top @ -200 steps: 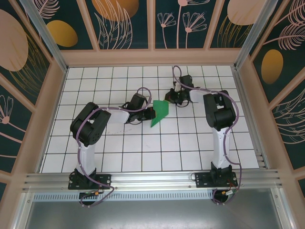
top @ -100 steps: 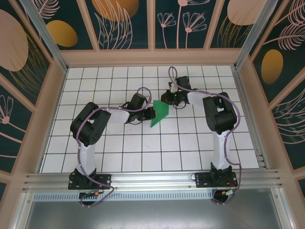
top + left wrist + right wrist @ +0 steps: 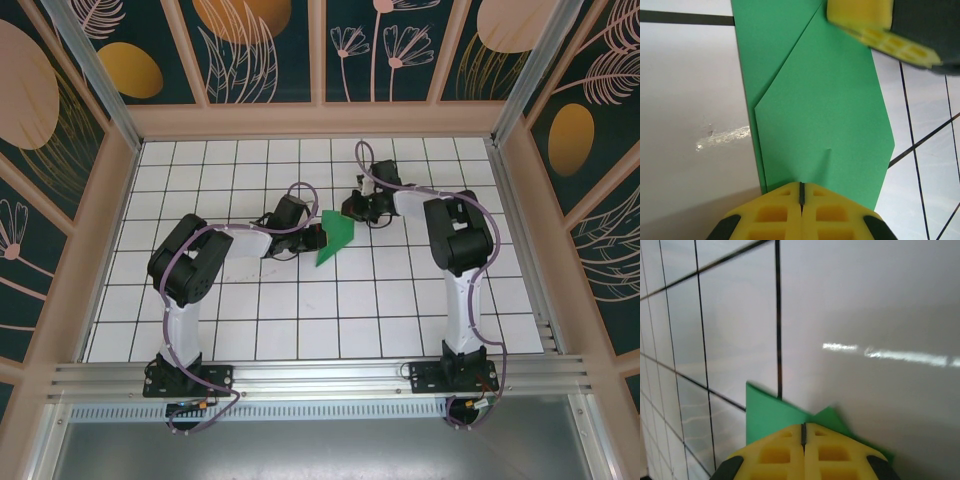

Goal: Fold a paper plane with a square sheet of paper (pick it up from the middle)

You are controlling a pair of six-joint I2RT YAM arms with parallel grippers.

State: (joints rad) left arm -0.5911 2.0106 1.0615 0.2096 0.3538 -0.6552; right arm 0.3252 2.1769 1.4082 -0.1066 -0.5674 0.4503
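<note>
Left gripper (image 3: 801, 192) nearly closed, tips pinching the left edge of the part-folded green paper sheet (image 3: 825, 125) lying mid-table (image 3: 300, 300). Right gripper (image 3: 352, 208) also closed, empty, at the sheet's far end. Long axis runs near-left to far-right.

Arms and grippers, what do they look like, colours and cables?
The left arm and right arm have black joints on white lower links, with purple cables looped along them. The left gripper and right gripper are yellow with grid-like hollows.

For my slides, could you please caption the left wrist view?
Shut left hand at the near edge of the folded green paper; right hand at its far corner.
</note>
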